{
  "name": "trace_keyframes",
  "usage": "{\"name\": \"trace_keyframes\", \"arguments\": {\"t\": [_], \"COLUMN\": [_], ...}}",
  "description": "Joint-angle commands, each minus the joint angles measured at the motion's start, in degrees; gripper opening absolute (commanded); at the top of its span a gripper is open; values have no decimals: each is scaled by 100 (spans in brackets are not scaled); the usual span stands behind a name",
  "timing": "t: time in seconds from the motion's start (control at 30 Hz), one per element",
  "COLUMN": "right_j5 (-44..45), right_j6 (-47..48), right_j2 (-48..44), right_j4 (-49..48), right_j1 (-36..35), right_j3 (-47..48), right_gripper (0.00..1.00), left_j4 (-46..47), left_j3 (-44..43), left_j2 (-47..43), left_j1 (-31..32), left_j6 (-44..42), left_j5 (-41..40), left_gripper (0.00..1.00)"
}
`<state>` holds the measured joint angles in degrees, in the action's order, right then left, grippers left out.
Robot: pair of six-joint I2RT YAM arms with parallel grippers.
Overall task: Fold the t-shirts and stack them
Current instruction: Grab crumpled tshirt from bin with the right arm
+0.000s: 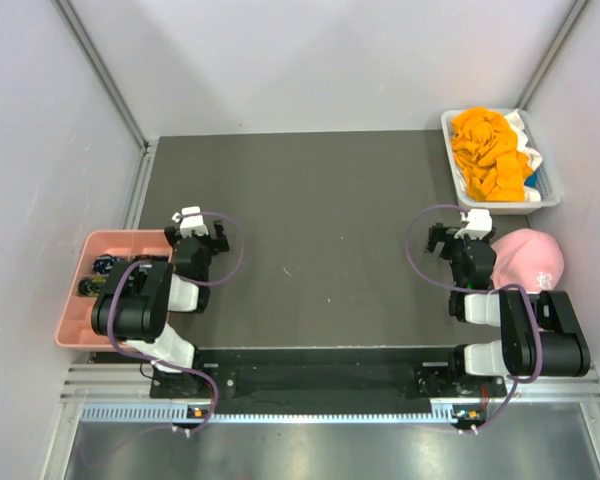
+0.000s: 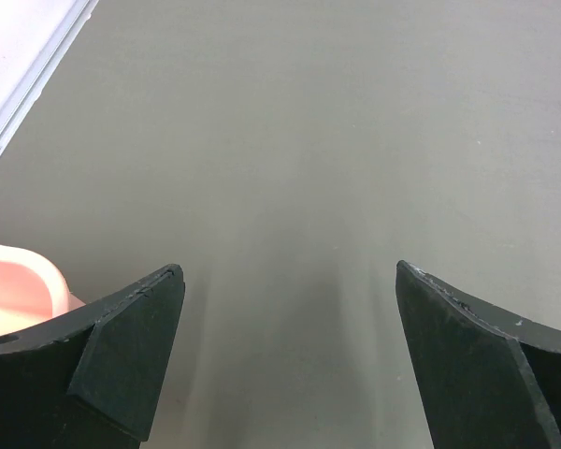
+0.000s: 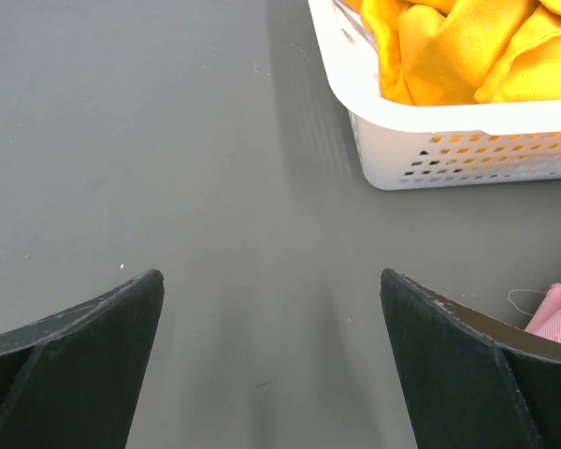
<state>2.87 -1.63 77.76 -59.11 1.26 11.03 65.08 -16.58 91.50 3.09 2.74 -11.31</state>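
Observation:
A crumpled bright orange t-shirt (image 1: 492, 150) lies in a white basket (image 1: 456, 160) at the table's far right, with a bit of white t-shirt (image 1: 520, 124) showing beside it. The orange shirt also shows in the right wrist view (image 3: 467, 47), in the basket (image 3: 449, 140). My right gripper (image 1: 456, 238) is open and empty over bare table (image 3: 272, 281), short of the basket. My left gripper (image 1: 200, 231) is open and empty over bare table (image 2: 290, 271) on the left side.
A pink baseball cap (image 1: 528, 260) lies at the right edge next to my right arm; its edge shows in the right wrist view (image 3: 556, 309). A pink tray (image 1: 80, 300) with small dark items sits at the table's left edge. Grey walls enclose the dark table (image 1: 320, 230).

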Motion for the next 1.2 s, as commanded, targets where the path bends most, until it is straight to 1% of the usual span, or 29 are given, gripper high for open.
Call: {"name": "trace_keyframes", "arguments": {"t": [0.0, 0.4, 0.43, 0.5, 0.53, 0.57, 0.6, 0.67, 0.7, 0.83, 0.97, 1.0, 1.03, 1.1, 1.17], "right_j5": [-103, -103, -42, 274, 319, 580, 661, 854, 916, 811, 899, 908, 917, 917, 960], "right_j6": [5, 57, 75, 136, 136, 136, 84, -30, -126, -277, -452, -548, -584, -663, -725], "right_j2": [12, 11, 3, -137, -225, -339, -645, -875, -1033, -1411, -1658, -1658, -1624, -1571, -1544], "right_j4": [-232, -215, -232, -197, -197, -49, 718, 1714, 2345, 3500, 3915, 4047, 4352, 4496, 4505], "right_j1": [-29, -46, -99, -336, -354, -380, -389, -398, -398, -398, -398, -398, -398, -398, -398], "right_j3": [110, 119, 102, 67, 49, 83, 319, 723, 1091, 1806, 2175, 2411, 2552, 2878, 3027], "right_gripper": [99, 99, 99, 99, 99, 99, 99, 99, 99, 99, 99, 99, 99, 99, 99], "left_j4": [207, 207, 216, 269, 138, 6, -117, -92, -92, -74, -66, -66, -66, -458, -732], "left_j3": [-65, -65, -39, 14, 6, -47, -82, -65, -74, -74, -65, -65, -82, -248, -416], "left_j2": [-1, -1, -27, -149, -211, -247, -264, -273, -265, -247, -265, -247, -247, -308, -379], "left_j1": [-19, -19, -19, -10, -10, -2, 7, 7, 7, 7, 7, 7, 7, 121, 323], "left_j6": [-2, 7, -19, 338, 350, 315, 297, 314, 315, 315, 315, 306, 262, -88, -204], "left_j5": [85, 85, -28, -703, -784, -776, -802, -811, -820, -829, -829, -820, -698, -487, -652], "left_gripper": [99, 99, 99, 99, 99, 99, 99, 99, 99, 99, 99, 99, 99, 99, 99]}}
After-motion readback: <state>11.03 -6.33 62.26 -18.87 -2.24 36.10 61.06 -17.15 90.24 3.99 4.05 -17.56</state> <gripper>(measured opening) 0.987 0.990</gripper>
